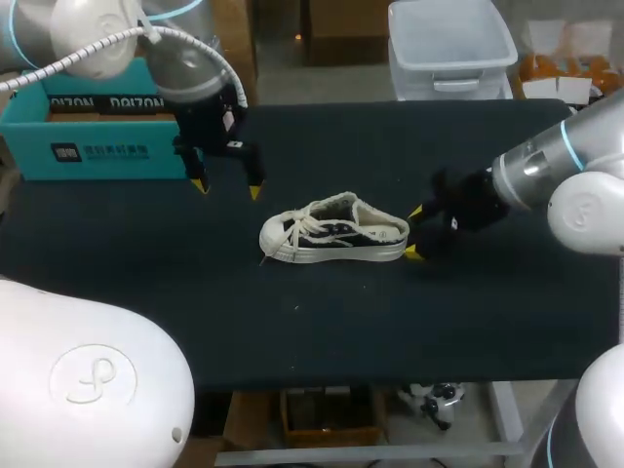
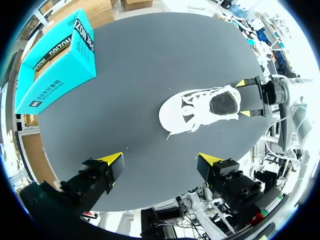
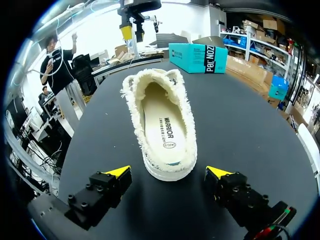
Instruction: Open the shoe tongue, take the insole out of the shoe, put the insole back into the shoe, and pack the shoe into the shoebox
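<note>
A white canvas shoe [image 1: 333, 230] with dark sides lies on the black table, toe to the left, laces loose. Its cream insole [image 3: 161, 127] lies inside, seen through the open mouth. My right gripper [image 1: 413, 232] stands open just behind the heel; in the right wrist view the heel [image 3: 167, 167] sits between its fingers [image 3: 118, 172] without touching them. My left gripper [image 1: 227, 187] hangs open above the table behind and left of the shoe [image 2: 200, 108], nothing in it. The teal shoebox [image 1: 93, 127] stands open at the back left.
A grey plastic bin [image 1: 450, 44] sits beyond the table's back edge. The shoebox [image 2: 57, 62] takes up the back left corner. Bare black tabletop [image 1: 322, 322] stretches in front of the shoe.
</note>
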Robot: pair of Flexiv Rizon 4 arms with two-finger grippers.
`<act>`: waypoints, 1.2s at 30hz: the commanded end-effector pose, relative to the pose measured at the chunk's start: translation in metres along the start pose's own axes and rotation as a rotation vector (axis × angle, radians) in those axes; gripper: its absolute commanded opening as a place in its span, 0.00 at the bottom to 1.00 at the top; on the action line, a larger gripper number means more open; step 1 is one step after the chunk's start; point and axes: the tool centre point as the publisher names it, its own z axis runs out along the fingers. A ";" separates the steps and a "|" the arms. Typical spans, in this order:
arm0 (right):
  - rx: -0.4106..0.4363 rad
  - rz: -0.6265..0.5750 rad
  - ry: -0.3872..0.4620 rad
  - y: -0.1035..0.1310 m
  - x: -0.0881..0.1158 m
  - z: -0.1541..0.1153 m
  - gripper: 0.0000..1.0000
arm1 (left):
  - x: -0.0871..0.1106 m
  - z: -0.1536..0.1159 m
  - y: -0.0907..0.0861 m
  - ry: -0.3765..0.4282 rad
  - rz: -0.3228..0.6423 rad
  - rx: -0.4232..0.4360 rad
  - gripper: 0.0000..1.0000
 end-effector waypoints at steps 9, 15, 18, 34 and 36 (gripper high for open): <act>-0.046 -0.010 0.033 0.002 -0.007 0.021 1.00 | 0.005 0.013 -0.002 -0.010 0.001 -0.024 1.00; -0.067 -0.020 0.040 0.006 -0.008 0.030 1.00 | 0.006 0.017 -0.001 -0.013 -0.001 -0.031 1.00; -0.090 -0.038 0.034 0.008 -0.008 0.033 1.00 | 0.006 0.019 -0.001 -0.012 -0.002 -0.035 1.00; -0.146 -0.069 0.074 0.010 -0.012 0.049 1.00 | 0.005 0.022 0.000 -0.009 -0.001 -0.045 1.00; -0.149 -0.070 0.077 0.011 -0.012 0.050 1.00 | 0.006 0.022 -0.001 -0.009 -0.001 -0.046 1.00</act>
